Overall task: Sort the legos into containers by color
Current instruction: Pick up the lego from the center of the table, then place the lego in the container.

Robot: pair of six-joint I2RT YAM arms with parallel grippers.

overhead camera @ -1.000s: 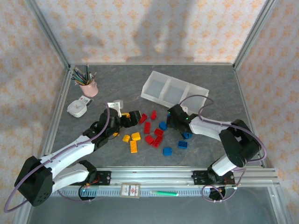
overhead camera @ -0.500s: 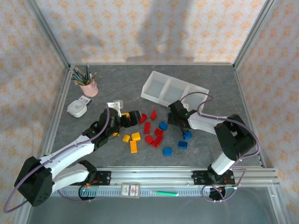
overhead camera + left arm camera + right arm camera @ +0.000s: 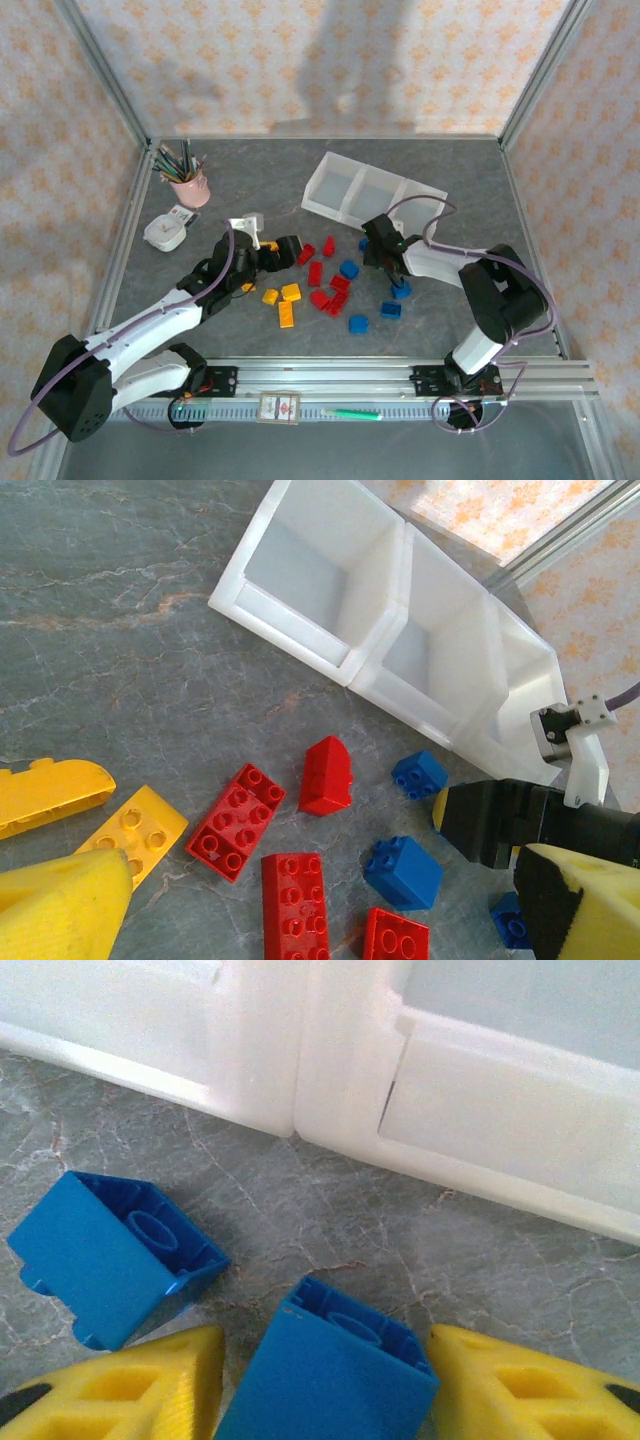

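Overhead, a grey, marble-veined table (image 3: 250,190) is shown enclosed by walls (image 3: 300,60) papered in pale pink with an orange floral repeat; slanting aluminium posts (image 3: 100,70) mark the corners, and an aluminium rail (image 3: 330,372) runs along the near edge, where both arm bases are mounted. The white translucent tray (image 3: 290,630) of three joined square compartments is set obliquely toward the far right of the surface. The legos (image 3: 316,273) are scattered loose on the table in front of it, between the two arms: red pieces in the middle, yellow-orange ones to the left, blue ones to the right. A pink cup (image 3: 188,187) of pencils and a small white dish (image 3: 165,235) are placed at the far left, well apart from the tray. The left gripper (image 3: 322,870) is held over the left side of the scatter with its yellow pads spread wide and nothing between them. The right gripper (image 3: 325,1360) is lowered just before the tray's front wall, and its jaws are closing on a blue brick (image 3: 325,1380), which is between the yellow pads but not yet clamped. A second blue brick (image 3: 110,1260) lies tipped on its side just to the left, hollow underside exposed, apart from the pads.
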